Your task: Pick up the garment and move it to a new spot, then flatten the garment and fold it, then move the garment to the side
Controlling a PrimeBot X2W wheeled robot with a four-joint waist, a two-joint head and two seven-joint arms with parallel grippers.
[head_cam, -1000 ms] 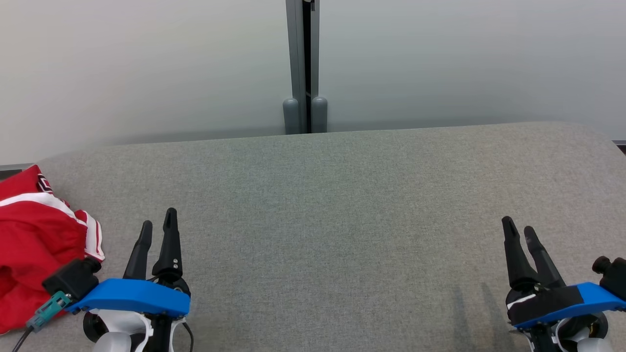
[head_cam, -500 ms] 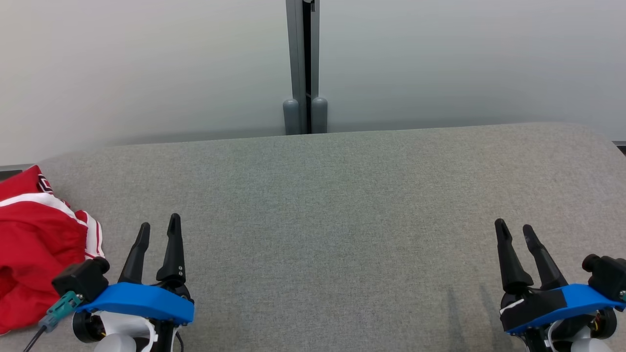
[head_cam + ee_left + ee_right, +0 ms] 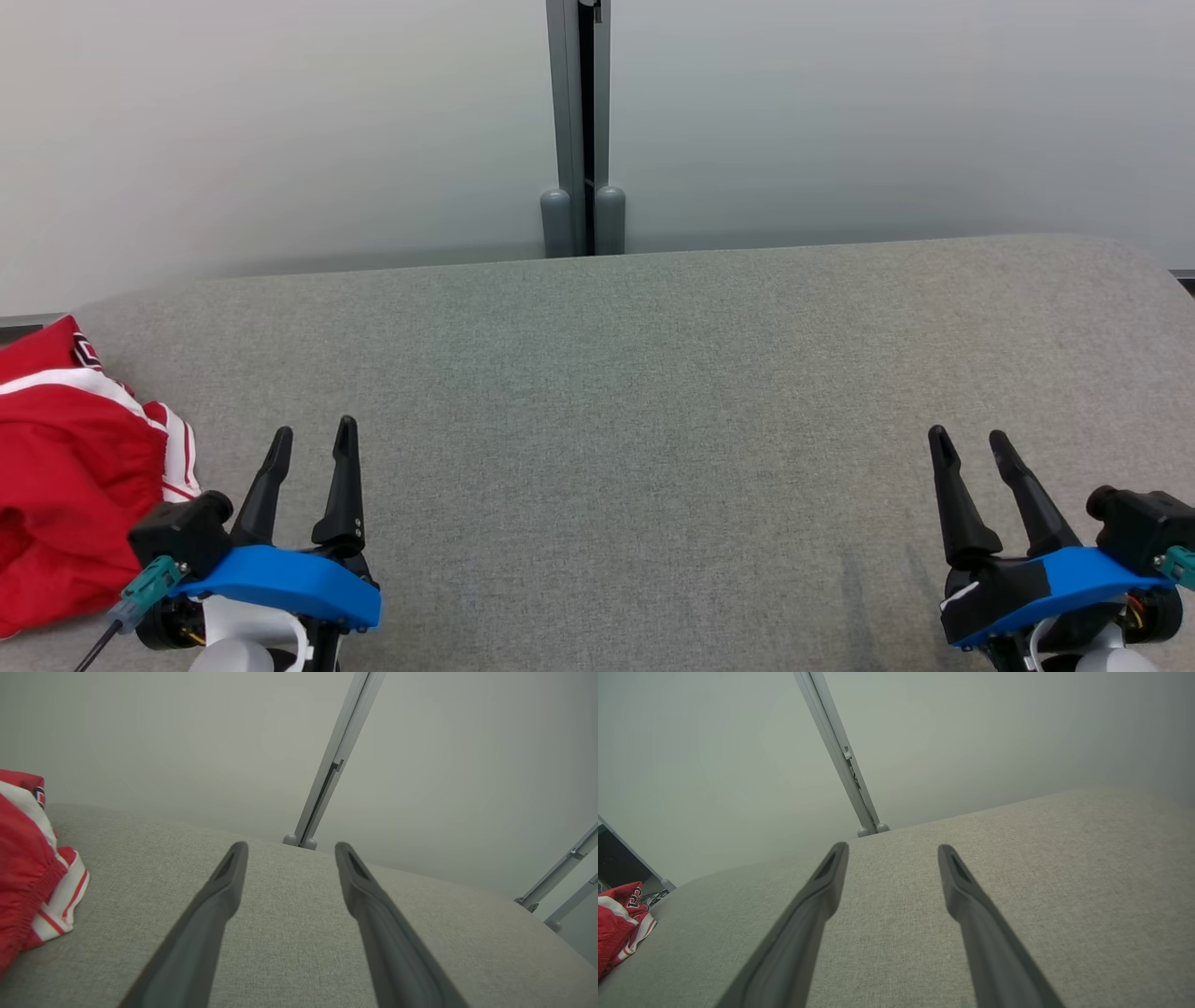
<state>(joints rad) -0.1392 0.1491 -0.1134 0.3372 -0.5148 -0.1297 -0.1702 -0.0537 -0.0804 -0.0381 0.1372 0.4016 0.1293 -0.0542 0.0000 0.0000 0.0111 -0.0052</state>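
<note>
Red garment (image 3: 65,476) with white stripes lies bunched at 9 o'clock in the head view, on the far left end of the grey fabric surface (image 3: 635,373), partly cut off by the picture edge. The left wrist view shows a gathered waistband and loose wrinkles; it is not flat and not in a neat fold.

Left end effector (image 3: 315,429) is at 7 o'clock, fingers parted a moderate way, nothing between them; the garment is just beside it toward 9 o'clock, and the fingertips are clear of the cloth. Right end effector (image 3: 966,436) is at 5 o'clock, parted about the same and empty, well apart from the garment; both point toward 12 o'clock, where a grey post (image 3: 581,121) stands behind the surface.

Progress, as a judgement: nothing reads as done. The garment is not gripped or lifted, and the middle of the surface between the two end effectors is bare. A garment lying off to the side could mean the last step, but the crumpled heap argues against a finished fold, so this looks like the very start.

Left to do: grasp the garment; carry it to a new spot, likely the open middle; spread it flat; fold it; move it aside. The left arm is the nearer one for the first grasp.
</note>
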